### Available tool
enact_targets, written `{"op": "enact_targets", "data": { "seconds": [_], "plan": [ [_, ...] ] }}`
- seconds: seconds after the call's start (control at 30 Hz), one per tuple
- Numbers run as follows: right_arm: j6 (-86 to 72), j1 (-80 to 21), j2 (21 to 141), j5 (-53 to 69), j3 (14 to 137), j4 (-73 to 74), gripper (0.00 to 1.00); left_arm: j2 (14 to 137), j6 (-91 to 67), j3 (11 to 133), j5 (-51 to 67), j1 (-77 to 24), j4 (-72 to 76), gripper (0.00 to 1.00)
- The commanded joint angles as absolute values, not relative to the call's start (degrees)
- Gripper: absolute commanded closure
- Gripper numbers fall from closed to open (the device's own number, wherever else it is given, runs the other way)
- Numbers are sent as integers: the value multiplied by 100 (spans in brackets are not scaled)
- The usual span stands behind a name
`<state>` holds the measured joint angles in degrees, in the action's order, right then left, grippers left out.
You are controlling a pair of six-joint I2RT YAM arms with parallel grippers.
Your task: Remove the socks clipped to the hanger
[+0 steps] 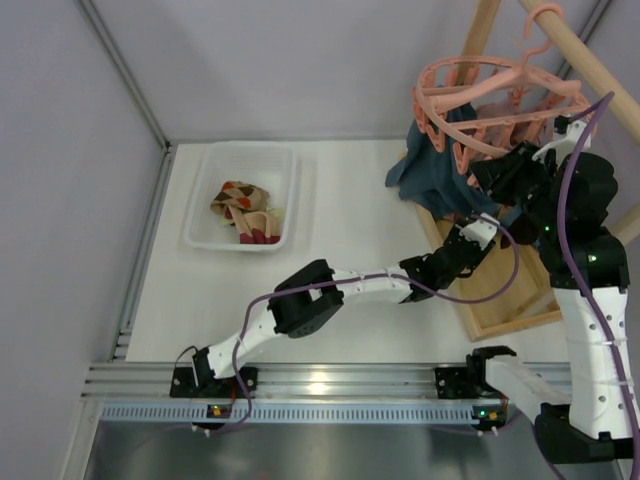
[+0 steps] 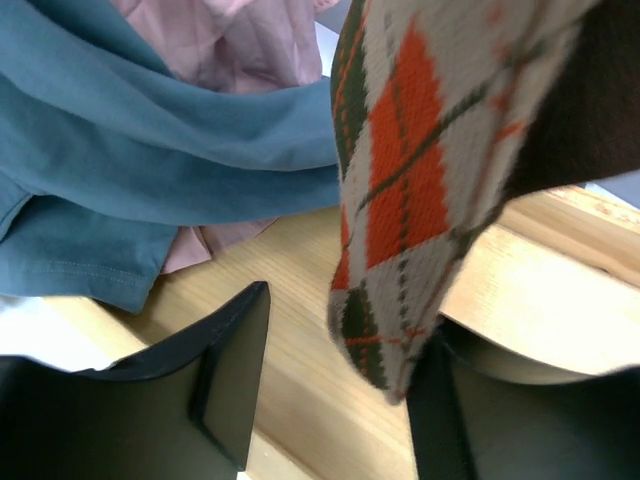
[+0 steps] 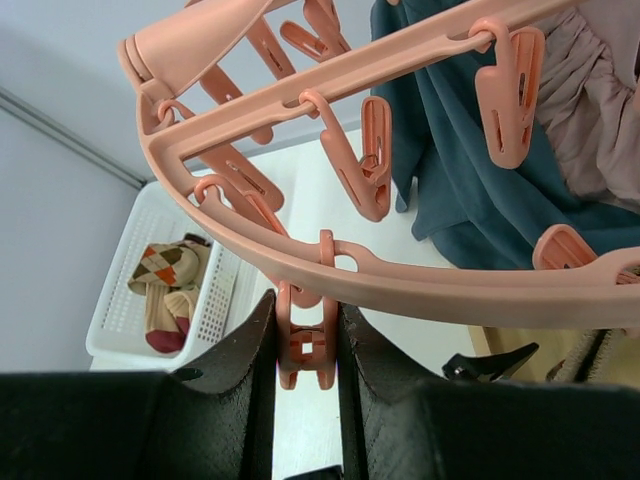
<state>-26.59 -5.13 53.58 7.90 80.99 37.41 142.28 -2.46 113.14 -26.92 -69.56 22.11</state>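
Clamped with the right gripper (image 3: pixel 305 312) on 1 salmon clip (image 3: pixel 303 352) of the hanger (image 3: pixel 400 272), jaws tight around it. Straddling the toe of a hanging argyle sock (image 2: pixel 400 180) with the left gripper (image 2: pixel 345 322), jaws apart. Over in the white basket (image 1: pixel 214 166), more socks (image 1: pixel 246 210).

Left arm (image 1: pixel 360 285), right arm (image 1: pixel 590 320): white link shells, black joint housings. Purple cable routed along each, up from rail (image 1: pixel 320 385). Green light (image 1: pixel 592 258), possibly status lamp, noted on right arm above rail. Fingers (image 3: pixel 240 360) moulded black.
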Motion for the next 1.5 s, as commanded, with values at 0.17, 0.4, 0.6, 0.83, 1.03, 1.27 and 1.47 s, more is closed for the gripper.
{"op": "enact_targets", "data": {
  "seconds": [0.17,0.4,0.6,0.83,1.03,1.27,1.47],
  "plan": [
    [-2505,-483,5529,1099,8596,4140,100,13878,-272,11136,-2777,-6856,2496,59],
    [-2373,-483,5397,774,8543,4245,100,13553,-387,10688,-2751,-6750,2496,85],
    [-2250,-475,5309,563,8455,4315,99,13026,-571,10126,-2532,-6759,2496,100],
    [-2075,-475,5274,492,8394,4430,52,11850,-896,9186,-2058,-6768,2479,100],
    [-1934,-475,5300,475,8613,4860,21,10891,-1063,8430,-1811,-6768,2321,100],
    [-1863,-483,5036,369,8727,5352,10,10257,-1134,8043,-1687,-6768,1943,100],
    [-1723,-475,4896,36,9358,5914,11,9958,-1248,7814,-1670,-6768,1872,100]
  ]
}}
